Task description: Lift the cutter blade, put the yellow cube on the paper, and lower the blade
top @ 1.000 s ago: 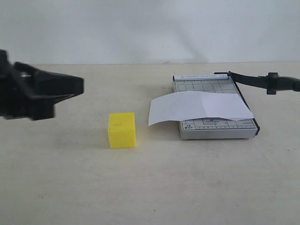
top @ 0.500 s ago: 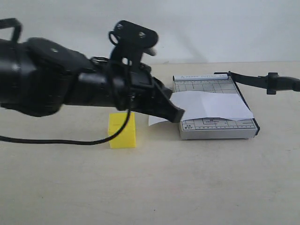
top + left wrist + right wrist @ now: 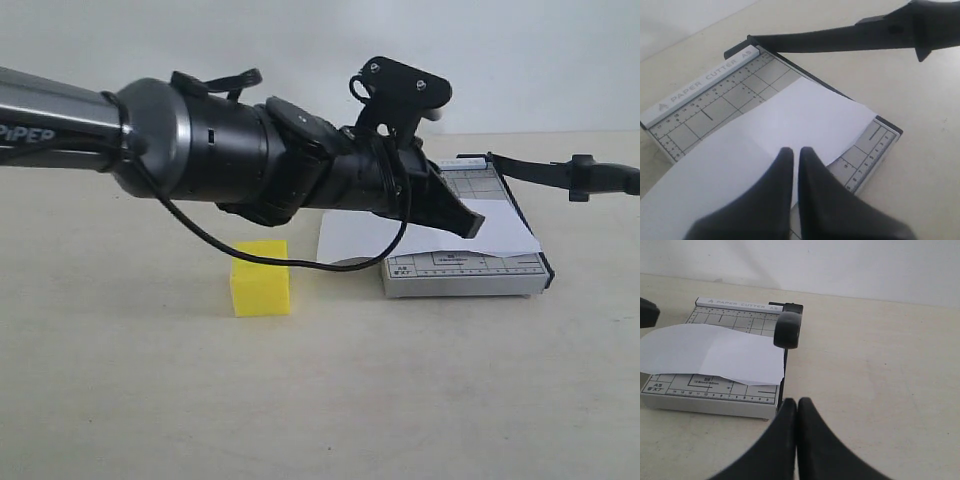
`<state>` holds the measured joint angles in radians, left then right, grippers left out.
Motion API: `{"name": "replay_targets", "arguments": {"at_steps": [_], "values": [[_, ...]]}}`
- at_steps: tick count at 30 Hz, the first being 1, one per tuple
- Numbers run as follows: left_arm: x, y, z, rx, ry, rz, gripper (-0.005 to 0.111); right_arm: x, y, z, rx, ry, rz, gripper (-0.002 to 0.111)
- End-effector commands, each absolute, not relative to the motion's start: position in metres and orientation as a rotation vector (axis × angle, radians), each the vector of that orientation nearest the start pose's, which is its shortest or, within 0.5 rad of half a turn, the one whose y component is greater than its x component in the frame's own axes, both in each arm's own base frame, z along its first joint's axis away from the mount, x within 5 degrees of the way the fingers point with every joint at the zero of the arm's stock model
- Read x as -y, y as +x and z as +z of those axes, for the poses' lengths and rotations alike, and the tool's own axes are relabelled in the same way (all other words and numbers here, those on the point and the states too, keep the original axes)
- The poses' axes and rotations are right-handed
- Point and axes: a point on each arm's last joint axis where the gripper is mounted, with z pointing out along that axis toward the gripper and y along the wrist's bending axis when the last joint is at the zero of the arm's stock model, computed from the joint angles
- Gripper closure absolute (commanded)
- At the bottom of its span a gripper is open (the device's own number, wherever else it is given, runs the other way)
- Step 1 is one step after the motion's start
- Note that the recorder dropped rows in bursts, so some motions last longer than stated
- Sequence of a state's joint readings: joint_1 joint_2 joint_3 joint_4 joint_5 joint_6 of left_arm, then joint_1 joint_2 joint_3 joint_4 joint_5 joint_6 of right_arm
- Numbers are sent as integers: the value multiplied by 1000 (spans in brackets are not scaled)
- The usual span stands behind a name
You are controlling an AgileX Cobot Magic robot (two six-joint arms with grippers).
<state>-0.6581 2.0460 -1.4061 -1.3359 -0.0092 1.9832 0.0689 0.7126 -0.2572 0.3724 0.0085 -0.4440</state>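
White paper (image 3: pixel 805 115) sits right below closed L hand (image 3: pixel 794 151).

My left pincer (image 3: pixel 795 151) is of smooth black plastic with a soft shine. The thin white paper sheet (image 3: pixel 800 115) looks matt, lightly creased. The grey gridded cutter board (image 3: pixel 468 266) looks smooth; at its 9 o'clock, the small yellow cube (image 3: pixel 260 285) is matt.

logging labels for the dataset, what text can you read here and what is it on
"PAPER CUTTER A5": white strip atop the grey gridded cutter board.
"PIPER": silver tube of the left arm.
"A5": that board's front corner.
Ruler numbers, other grid labels: too small to read.
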Motion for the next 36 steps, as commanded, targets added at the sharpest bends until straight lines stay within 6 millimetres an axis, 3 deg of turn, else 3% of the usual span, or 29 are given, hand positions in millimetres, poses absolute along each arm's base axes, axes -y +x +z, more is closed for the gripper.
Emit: {"name": "replay_targets", "arguments": {"at_steps": [1, 9, 18, 29, 36], "values": [[291, 379, 182, -1690, 1293, 53, 102, -9, 137, 233, -1936, -140, -4, 108], [290, 393, 158, -1691, 1305, 198, 102, -9, 137, 233, -1936, -140, -4, 108], [290, 394, 154, -1699, 1306, 204, 102, -9, 137, 233, -1936, -140, -4, 108], [286, 401, 113, -1746, 1331, 306, 102, -9, 137, 233, -1936, -140, -4, 108], [295, 411, 124, -1710, 1293, 296, 102, -9, 137, 233, -1936, -140, -4, 108]]}}
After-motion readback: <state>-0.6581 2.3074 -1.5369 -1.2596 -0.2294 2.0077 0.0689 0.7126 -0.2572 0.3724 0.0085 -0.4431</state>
